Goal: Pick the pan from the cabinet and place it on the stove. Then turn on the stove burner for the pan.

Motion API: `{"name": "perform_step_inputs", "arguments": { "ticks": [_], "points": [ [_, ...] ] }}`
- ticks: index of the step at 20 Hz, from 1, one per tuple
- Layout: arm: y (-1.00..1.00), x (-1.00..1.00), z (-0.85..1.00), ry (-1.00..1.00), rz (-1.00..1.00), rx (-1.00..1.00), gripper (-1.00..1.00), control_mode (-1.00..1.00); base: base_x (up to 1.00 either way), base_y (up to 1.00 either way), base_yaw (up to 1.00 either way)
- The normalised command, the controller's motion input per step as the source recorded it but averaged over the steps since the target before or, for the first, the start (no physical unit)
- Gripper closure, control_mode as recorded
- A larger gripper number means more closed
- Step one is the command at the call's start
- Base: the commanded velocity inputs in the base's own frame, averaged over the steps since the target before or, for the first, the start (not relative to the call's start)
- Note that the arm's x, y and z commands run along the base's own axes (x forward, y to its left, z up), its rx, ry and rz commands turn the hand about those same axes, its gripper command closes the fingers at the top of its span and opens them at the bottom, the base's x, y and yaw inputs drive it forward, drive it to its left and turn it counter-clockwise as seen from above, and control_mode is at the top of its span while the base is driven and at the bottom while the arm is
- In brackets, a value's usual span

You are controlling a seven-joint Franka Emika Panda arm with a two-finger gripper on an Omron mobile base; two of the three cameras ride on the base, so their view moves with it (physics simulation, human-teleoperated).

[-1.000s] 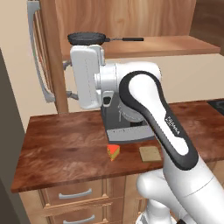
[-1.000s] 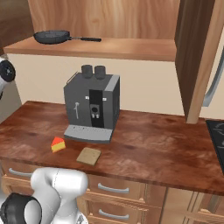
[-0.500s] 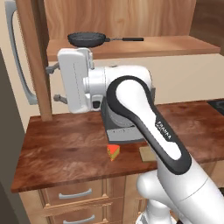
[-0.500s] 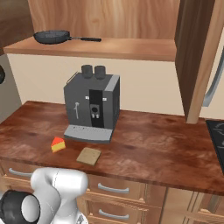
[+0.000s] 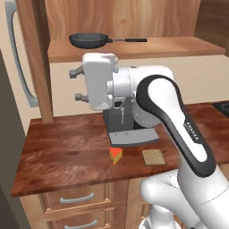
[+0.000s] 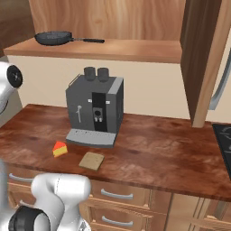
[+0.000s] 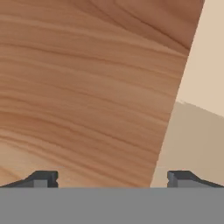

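A: Resting on the open cabinet [image 5: 134, 49] shelf, the pan [image 5: 88, 40] is seen at the far left, its handle laid along the shelf toward the right. Why is it judged untouched?

B: The gripper [image 5: 76, 84] is held below shelf height, just left of the coffee machine [image 6: 94, 108] and near the open door [image 5: 33, 58]. In the hand view the two tips are spread wide with nothing between them, and wood grain of the door is faced, not the pan.

A: Why is the hand kept there?

B: It is judged that the door is being cleared, so that a rise to the shelf can be made; the jaws are left apart for the pan's rim or handle.

A: And the stove [image 6: 223, 142]?

B: An edge of it is seen at the far right of the counter [image 6: 158, 158], well apart from the pan. A cheese wedge [image 6: 59, 148] and a bread slice [image 6: 91, 160] are lying in front of the machine, so a high carry would be called for.
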Motion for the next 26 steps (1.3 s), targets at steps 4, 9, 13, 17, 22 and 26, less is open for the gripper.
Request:
{"name": "perform_step_inputs", "arguments": {
  "ticks": [4, 9, 13, 17, 22, 26],
  "points": [
    [-0.47, -0.03, 0.02, -0.36, 0.06, -0.10, -1.00, -1.00, 0.00, 0.00, 0.00],
    [-0.48, -0.06, 0.17, -0.35, 0.06, -0.09, -1.00, -1.00, 0.00, 0.00, 0.00],
    [-0.52, -0.03, 0.27, -0.33, 0.05, -0.08, -1.00, -1.00, 0.00, 0.00, 0.00],
    [-0.53, 0.00, 0.27, -0.28, 0.04, -0.07, -1.00, -1.00, 0.00, 0.00, 0.00],
    [-0.54, 0.00, 0.23, -0.23, 0.05, -0.05, -1.00, -1.00, 0.00, 0.00, 0.00],
    [-0.52, 0.01, 0.19, -0.21, 0.04, -0.05, -1.00, -1.00, 0.00, 0.00, 0.00]
  ]
}}
